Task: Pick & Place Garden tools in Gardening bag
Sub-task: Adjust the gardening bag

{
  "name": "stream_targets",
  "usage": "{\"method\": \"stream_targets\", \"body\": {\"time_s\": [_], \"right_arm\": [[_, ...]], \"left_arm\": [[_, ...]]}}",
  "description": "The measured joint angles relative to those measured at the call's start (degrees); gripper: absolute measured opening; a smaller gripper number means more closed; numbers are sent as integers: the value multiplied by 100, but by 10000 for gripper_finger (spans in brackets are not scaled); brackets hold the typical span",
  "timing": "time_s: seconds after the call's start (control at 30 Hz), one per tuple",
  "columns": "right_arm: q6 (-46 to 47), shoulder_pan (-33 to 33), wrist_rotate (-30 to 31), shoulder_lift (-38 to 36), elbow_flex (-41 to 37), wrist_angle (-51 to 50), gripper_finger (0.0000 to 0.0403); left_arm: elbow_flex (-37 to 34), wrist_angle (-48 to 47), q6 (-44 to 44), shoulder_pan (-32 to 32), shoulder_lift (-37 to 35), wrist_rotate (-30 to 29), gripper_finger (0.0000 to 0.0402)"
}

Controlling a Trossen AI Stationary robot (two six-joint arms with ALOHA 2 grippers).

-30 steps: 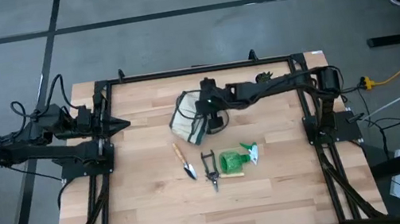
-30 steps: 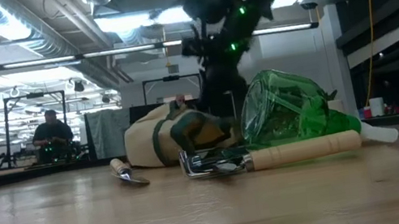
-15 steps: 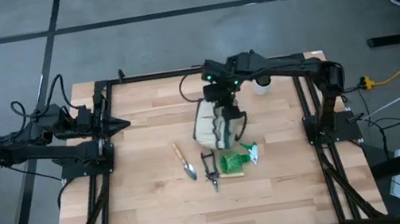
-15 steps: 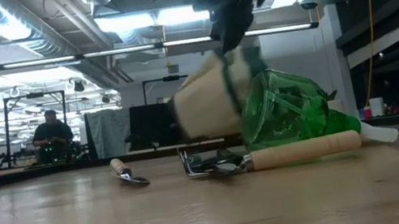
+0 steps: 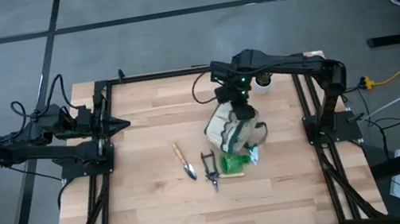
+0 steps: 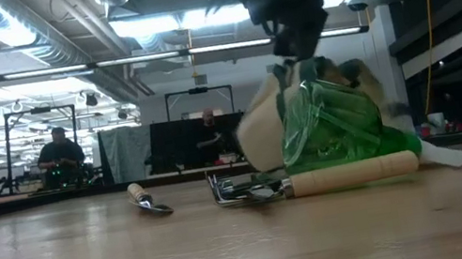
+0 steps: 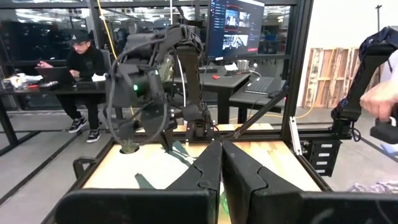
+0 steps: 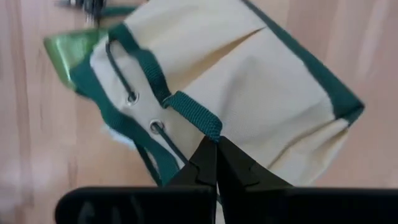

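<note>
Table (image 5: 151,208): gardening bag (image 5: 233,127), pinched by strap in shut right claw (image 5: 244,113), swung from far side over spray bottle (image 5: 234,163); tools unpacked.

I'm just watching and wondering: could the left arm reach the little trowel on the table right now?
Probably yes. The trowel lies in the open, nothing over it. The left gripper waits at the table's left edge; the right gripper holds the bag off to the side.

A small white pot (image 5: 263,81) is sitting near the far right corner of the light butcher-block wooden table (image 5: 151,208), while a person in dark clothes (image 7: 84,68) is sitting at a desk beyond it.
</note>
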Motion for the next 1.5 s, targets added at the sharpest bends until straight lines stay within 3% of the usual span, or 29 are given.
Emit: {"method": "stream_targets", "body": {"time_s": [0.37, 0.67, 0.77, 1.0, 1.5], "right_arm": [[50, -537, -16, -3, 380, -1277, 0], [-234, -1065, -1345, -397, 457, -1260, 0], [-335, -1100, -1509, -402, 453, -1246, 0], [-675, -1099, -2091, -332, 106, -428, 0], [-711, -1043, -2098, -326, -715, 664, 0]], "left_arm": [[0, 0, 0, 0, -1, 0, 6], [0, 0, 0, 2, 0, 0, 6], [0, 0, 0, 0, -2, 0, 6], [0, 0, 0, 0, 0, 0, 6], [0, 0, 0, 2, -2, 0, 6]]}}
